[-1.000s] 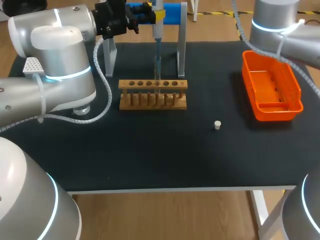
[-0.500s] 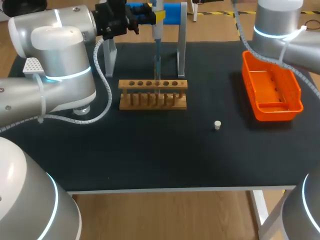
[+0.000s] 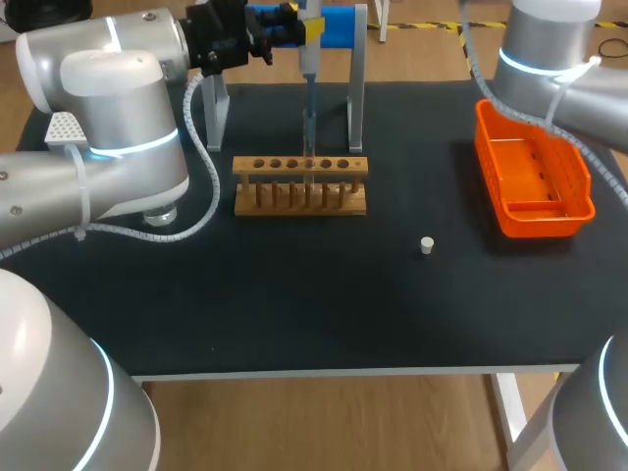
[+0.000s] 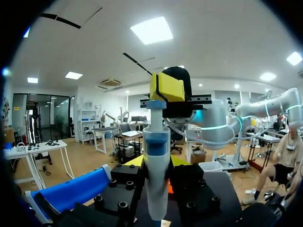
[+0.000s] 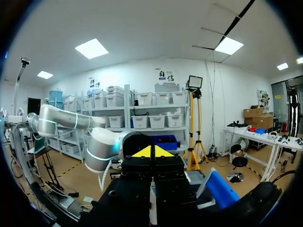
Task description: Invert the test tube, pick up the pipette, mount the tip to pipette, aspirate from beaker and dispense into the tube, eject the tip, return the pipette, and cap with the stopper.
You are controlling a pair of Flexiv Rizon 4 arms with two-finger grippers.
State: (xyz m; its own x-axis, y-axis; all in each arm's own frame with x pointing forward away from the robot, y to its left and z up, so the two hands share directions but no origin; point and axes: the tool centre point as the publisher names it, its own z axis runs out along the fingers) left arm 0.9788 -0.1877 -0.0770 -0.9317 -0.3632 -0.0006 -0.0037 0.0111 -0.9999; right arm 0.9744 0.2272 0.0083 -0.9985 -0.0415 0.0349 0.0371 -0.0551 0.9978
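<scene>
My left gripper is shut on the pipette at the back of the table, holding it upright. Its clear tip hangs just above the wooden test tube rack, over a middle hole. In the left wrist view the white and blue pipette stands between the yellow fingertips of my left gripper, pale blue top up. A small white stopper lies on the mat to the right of the rack. My right gripper is shut and empty, with its arm at the back right.
An orange tray sits at the right. The grey pipette stand with a blue roll rises behind the rack. A clear round vessel shows partly under my left arm.
My right arm has drifted slightly to the right and front. The left arm and the pipette have not moved.
</scene>
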